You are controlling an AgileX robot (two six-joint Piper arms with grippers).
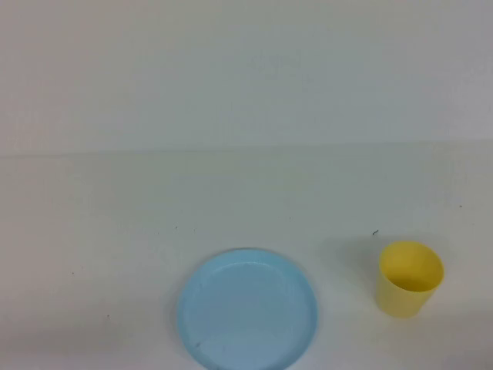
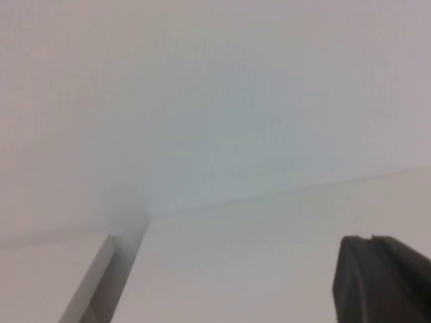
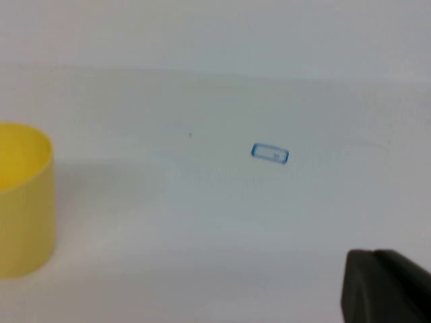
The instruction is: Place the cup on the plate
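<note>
Arms are out of the high view altogether; each gripper shows only as a dark corner in its own wrist camera. The left gripper [image 2: 384, 279] hangs over bare white table [image 1: 231, 193] beside a pale block edge [image 2: 91, 279], and its fingers are shut on nothing. The right gripper [image 3: 385, 286] hangs well above the table near the cup [image 3: 23, 202], apart from it (fingers likewise shut).

One yellow cup [image 1: 410, 278] stands upright at about four o'clock on the table. One light blue plate [image 1: 247, 310] lies at six o'clock, well apart from the cup. One small blue-outlined rectangle [image 3: 269, 153] marks the table; any writing on it is too small to read.
</note>
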